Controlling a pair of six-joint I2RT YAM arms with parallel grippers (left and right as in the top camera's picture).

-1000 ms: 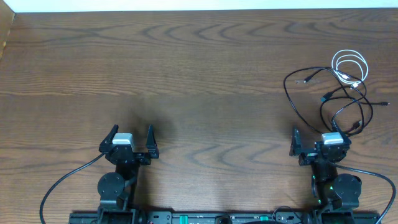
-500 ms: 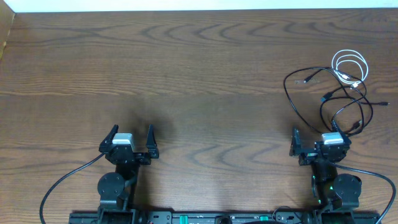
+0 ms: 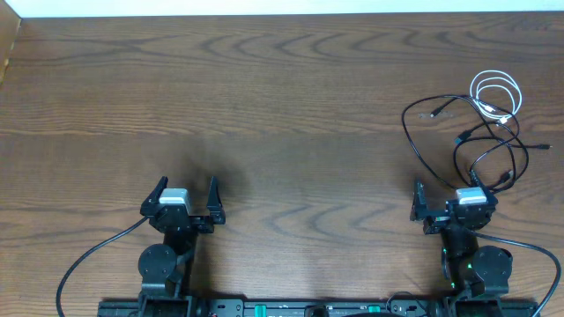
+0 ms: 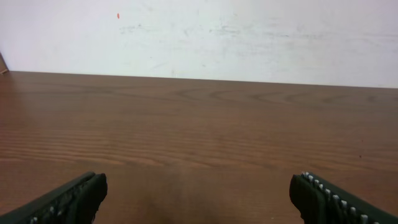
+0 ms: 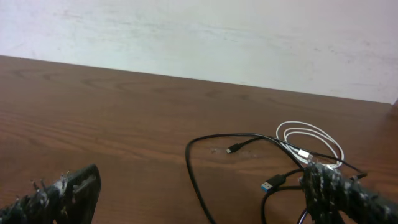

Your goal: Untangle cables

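Cables: we see three thin cords, the cables [image 3: 480,132], lying in one loose tangle on the table [image 3: 282,106] at its far right.
White cord: the white cord [image 3: 496,95] is wound in a few small round loops at the back of the tangle, and a black strand crosses its near edge.
Black cords: one black cord [image 3: 407,132] sweeps a wide arc to the left and ends in a small plug; the other black cord [image 3: 493,154] folds into tighter loops nearer the arms. A blue-tipped plug [image 5: 273,183] shows in the right wrist view.
Crossings: where the black strands overlap, we cannot tell which lies on top.
Left gripper: the left gripper [image 3: 187,185] has its fingers spread wide with nothing between them, well apart from the cables.
Right gripper: the right gripper [image 3: 447,189] also has its fingers spread wide and holds nothing; the nearest black loops lie just ahead of it.
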